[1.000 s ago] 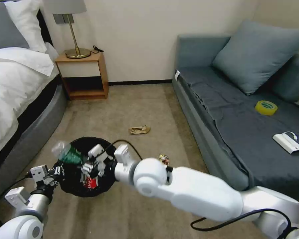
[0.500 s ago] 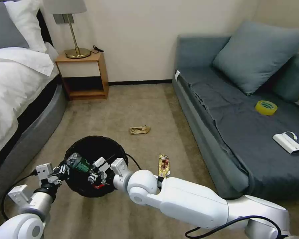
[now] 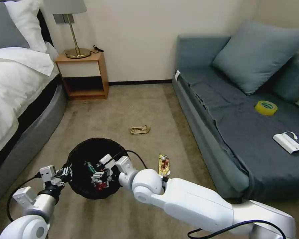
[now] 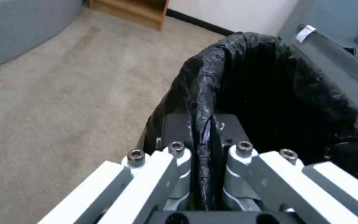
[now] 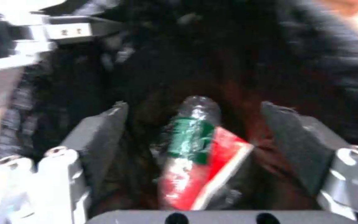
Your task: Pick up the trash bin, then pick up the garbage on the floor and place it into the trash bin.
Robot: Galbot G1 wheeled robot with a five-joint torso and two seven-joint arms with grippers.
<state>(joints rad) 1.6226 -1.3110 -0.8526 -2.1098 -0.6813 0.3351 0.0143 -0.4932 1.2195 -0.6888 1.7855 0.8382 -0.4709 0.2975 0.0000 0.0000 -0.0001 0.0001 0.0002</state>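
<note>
The left gripper (image 4: 202,137) is clamping the trash bin (image 3: 95,167) rim at lower left. The right gripper (image 5: 195,137) is hanging spread wide above the bottle (image 5: 189,146) inside.

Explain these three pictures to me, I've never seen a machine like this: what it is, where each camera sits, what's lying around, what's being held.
It is a wheeled robot with two arms. The head camera looks down at a bedroom floor; the other two cameras ride on the wrists. The left tool is clamped on the rim of the trash bin, holding it. The right tool hangs open over the bin's mouth; below it, inside, lie a clear bottle with green label and a red-white wrapper. On the carpet lie a gold-brown snack wrapper and crumpled tan paper.
</note>
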